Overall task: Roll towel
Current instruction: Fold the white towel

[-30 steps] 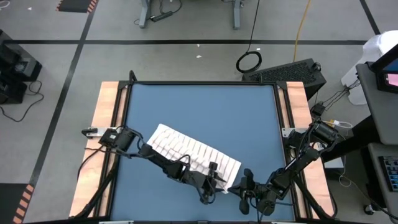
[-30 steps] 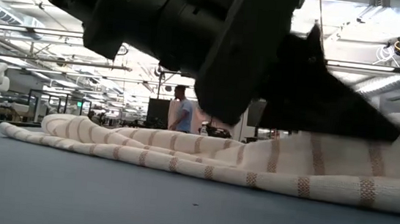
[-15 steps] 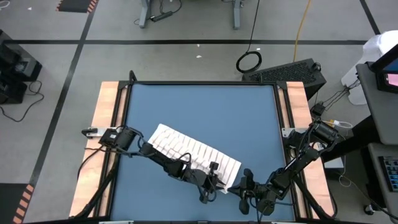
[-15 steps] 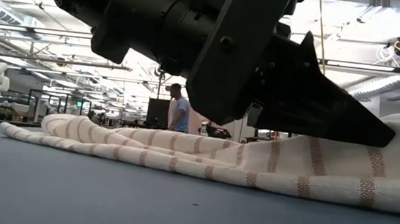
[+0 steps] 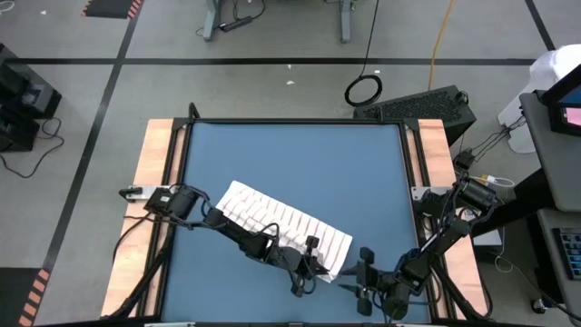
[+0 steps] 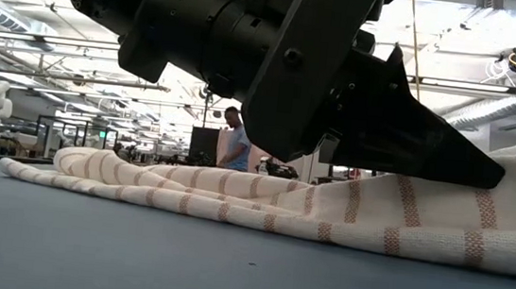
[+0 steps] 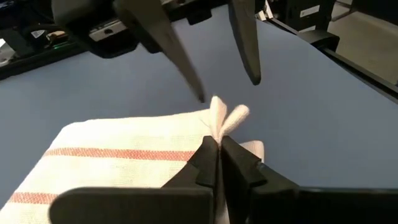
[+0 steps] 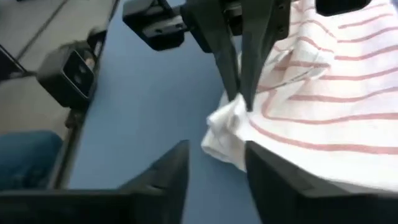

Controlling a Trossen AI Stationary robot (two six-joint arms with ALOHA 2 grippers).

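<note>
Inspecting the high view, we find the towel (image 5: 286,223) lying as a crumpled diagonal band on the blue table (image 5: 290,154), running from left of centre down toward the lower right of the frame. It is bunched along its length, not yet rolled.

We note the left gripper (image 5: 315,270) at the towel's lower-right end. In the left wrist view its fingers (image 7: 205,163) are pressed together with a small tuft of white cloth pinched between them, the striped fabric spreading toward the lower left of that frame. We judge this grip serves to secure the corner from which a roll could be started.

We note the right gripper (image 5: 361,287) just beside that same corner, at the lower right of the high view and off the cloth. In the right wrist view its fingers (image 8: 163,173) stand apart, the towel's bunched corner ahead of the gap and nothing between them. We judge it is placed there either to hand the corner over or to take a second hold alongside.

In the low view, the left arm fills the upper frame above the towel, which lies draped across the tabletop. A person (image 6: 235,138) stands in the room far behind the table.

We judge the rolling proper has not begun.
</note>
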